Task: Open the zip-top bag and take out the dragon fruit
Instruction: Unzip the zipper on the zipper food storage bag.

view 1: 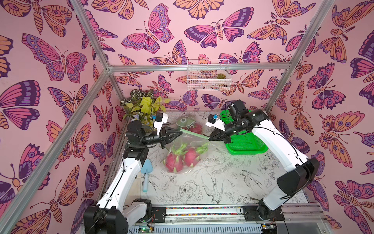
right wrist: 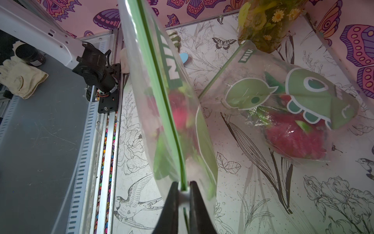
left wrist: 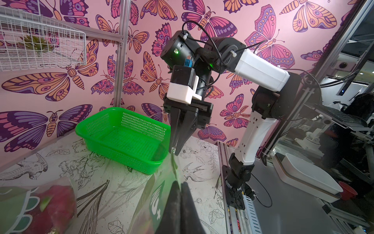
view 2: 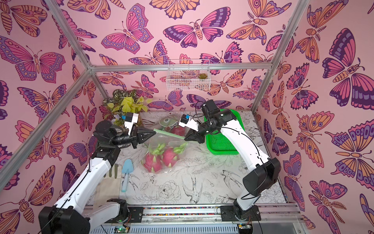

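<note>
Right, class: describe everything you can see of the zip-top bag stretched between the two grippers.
The zip-top bag is clear, crinkly plastic with green printing and a green zip strip along its top. The left gripper and right gripper pinch that strip's two ends, holding it taut in the air; it looks closed. The bag hangs below, its bottom clear of the table, with pink dragon fruit inside.

Dragon fruit blurred behind bag
</note>
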Tool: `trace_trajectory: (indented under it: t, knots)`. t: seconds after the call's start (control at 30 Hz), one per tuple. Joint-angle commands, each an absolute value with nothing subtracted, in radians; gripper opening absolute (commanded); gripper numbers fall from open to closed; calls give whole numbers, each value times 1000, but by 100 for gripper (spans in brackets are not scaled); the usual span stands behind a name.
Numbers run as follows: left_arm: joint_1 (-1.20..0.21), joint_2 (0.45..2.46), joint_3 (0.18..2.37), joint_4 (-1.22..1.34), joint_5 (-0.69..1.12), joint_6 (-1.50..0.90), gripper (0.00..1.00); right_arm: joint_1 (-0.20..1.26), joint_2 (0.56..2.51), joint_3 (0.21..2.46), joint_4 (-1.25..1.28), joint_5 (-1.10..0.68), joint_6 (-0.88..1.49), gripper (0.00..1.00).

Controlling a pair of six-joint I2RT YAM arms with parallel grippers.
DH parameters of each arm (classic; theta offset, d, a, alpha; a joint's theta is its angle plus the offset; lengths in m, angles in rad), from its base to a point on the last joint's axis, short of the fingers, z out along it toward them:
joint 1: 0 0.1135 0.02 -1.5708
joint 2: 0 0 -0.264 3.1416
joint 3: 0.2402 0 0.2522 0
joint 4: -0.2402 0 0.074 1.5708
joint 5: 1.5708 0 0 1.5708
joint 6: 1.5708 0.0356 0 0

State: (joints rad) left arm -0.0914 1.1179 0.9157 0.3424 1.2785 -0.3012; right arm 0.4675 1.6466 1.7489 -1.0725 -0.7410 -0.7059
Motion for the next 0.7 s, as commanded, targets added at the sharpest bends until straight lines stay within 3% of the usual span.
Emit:
trace_trajectory:
  t: [0.0,0.67]
  knots:
    - [-64,1067,947,404,1269,-313,0,431,1620,1696,-1091,-618,-695,0]
    - [-28,1040,969,362,1267,-311,0,354,1545,1619,-1067,-624,-695,0]
